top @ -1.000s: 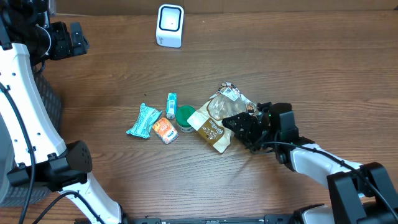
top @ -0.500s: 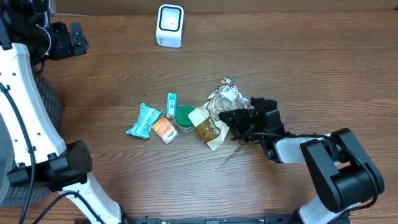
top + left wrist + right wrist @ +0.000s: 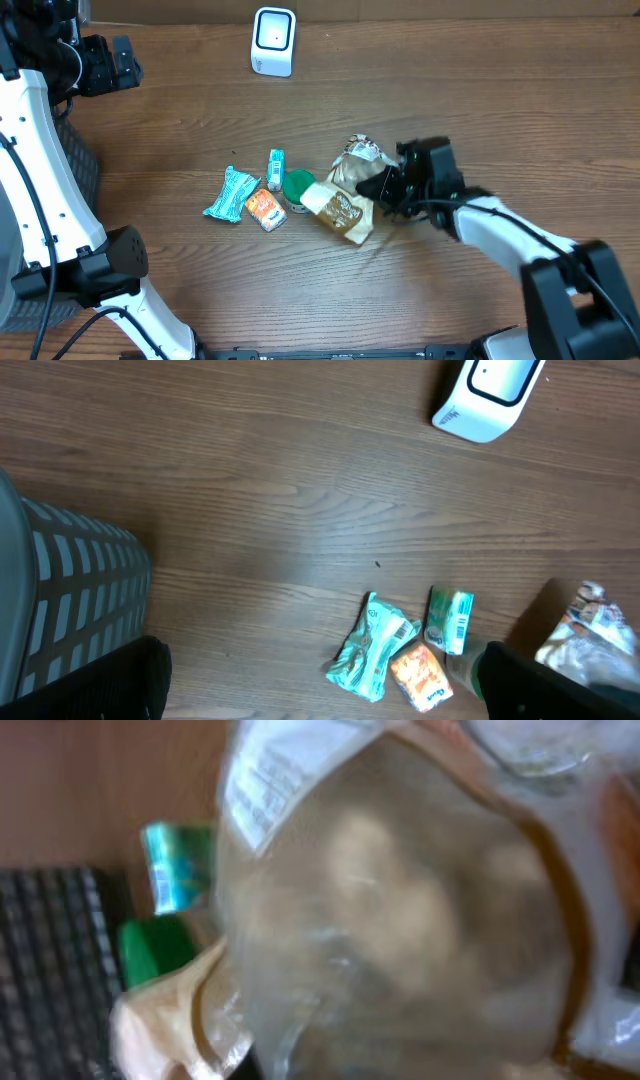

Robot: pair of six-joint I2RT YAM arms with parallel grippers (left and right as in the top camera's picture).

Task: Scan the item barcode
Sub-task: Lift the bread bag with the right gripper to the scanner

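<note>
At nine o'clock in the overhead view, the left arm (image 3: 28, 140) is a long white shell link between rounded black joints, with a thin black cable along it. At four o'clock, the right arm (image 3: 505, 232) matches it: white tapered link, black housings, looping black cable. The left pincer (image 3: 325, 665) has matte black fingers (image 3: 95, 678).

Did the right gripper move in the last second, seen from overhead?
Yes. The right gripper moved up the picture, nearer the white scanner, at the clear bag.
</note>
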